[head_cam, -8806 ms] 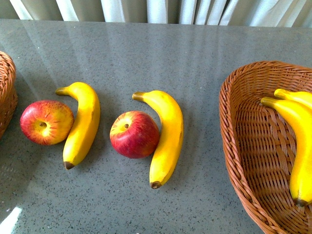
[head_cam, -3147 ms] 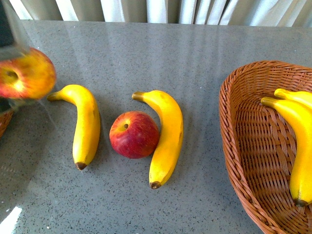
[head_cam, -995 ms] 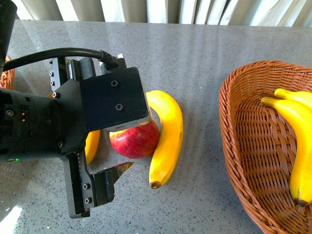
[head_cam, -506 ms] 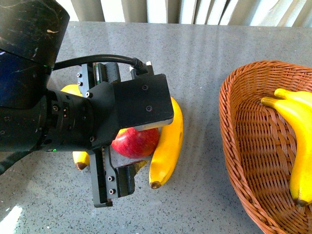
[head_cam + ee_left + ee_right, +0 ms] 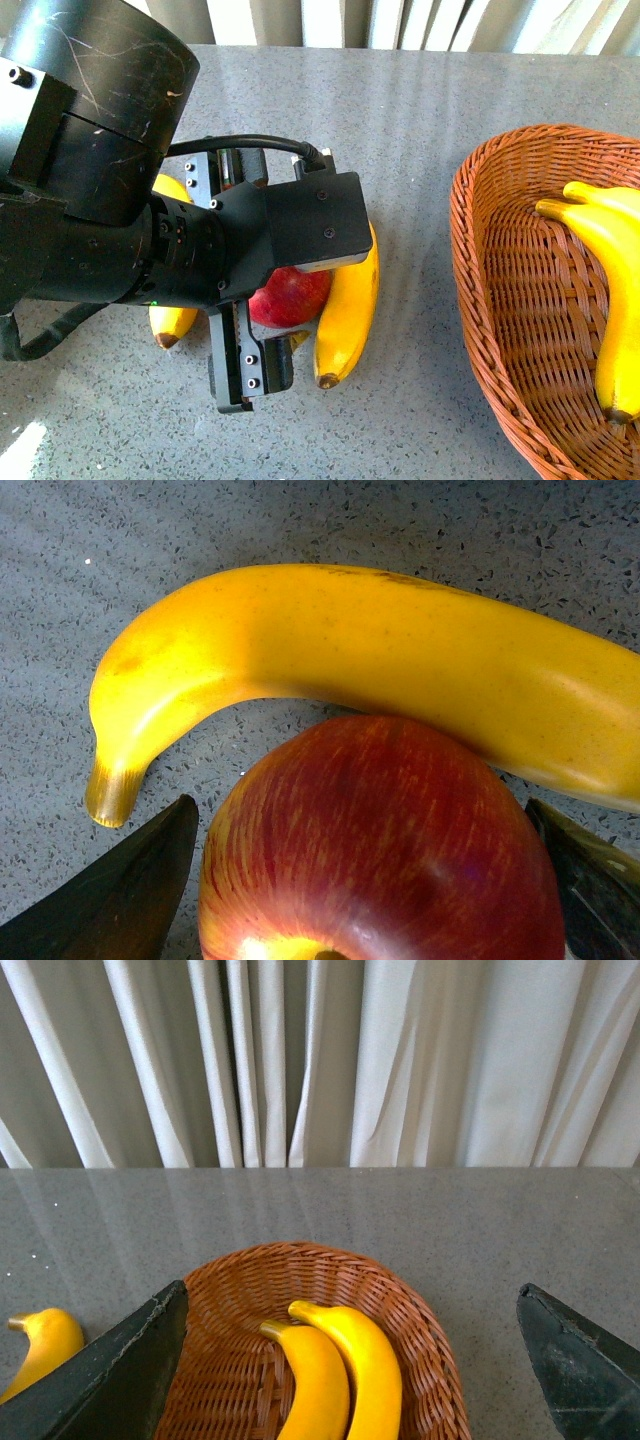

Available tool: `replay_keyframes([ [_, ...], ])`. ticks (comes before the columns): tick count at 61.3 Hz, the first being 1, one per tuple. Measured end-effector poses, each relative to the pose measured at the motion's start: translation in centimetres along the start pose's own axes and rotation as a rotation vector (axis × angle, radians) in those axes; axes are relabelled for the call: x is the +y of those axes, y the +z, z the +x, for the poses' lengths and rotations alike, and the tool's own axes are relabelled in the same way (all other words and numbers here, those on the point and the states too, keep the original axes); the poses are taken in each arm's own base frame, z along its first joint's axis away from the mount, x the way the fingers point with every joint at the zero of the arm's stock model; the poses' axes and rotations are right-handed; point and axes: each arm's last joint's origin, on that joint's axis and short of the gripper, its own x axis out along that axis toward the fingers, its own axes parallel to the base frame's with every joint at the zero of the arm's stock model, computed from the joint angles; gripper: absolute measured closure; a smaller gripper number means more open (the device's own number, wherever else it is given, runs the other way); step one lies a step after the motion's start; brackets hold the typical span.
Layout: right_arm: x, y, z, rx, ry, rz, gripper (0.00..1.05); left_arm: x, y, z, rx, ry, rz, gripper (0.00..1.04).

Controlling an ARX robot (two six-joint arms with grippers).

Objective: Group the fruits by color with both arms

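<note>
Black left tool (image 5: 284,304) astride red apple (image 5: 380,850)

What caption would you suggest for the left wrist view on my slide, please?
Open left pincer straddles a red apple lying beside a yellow banana on the grey speckled table.

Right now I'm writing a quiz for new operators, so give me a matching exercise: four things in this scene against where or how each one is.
Things:
1. red apple
2. banana next to the apple
3. pair of bananas
4. right gripper

Places or states:
a. lying in the wicker basket
b. straddled by the left gripper
c. open, holding nothing
d. lying on the grey table, outside any basket

Pairs: 1-b, 2-d, 3-a, 4-c
</note>
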Motion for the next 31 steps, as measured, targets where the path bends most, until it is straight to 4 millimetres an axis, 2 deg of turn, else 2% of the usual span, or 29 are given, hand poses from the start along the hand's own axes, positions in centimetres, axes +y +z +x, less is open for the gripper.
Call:
replay_keyframes([
  [12, 0.0, 0.0, 0.0, 0.0, 0.0, 0.0, 0.09, 0.0, 0.0, 0.0, 0.0, 0.0, 0.0, 0.1],
  [21, 0.0, 0.0, 0.0, 0.0, 0.0, 0.0, 0.09, -0.01, 0.0, 0.0, -0.001, 0.0, 0.0, 0.28],
  [31, 0.0, 0.0, 0.0, 0.0, 0.0, 0.0, 0.09, -0.12, -0.04, -0.13, -0.002, 0.006, 0.001, 0.31],
])
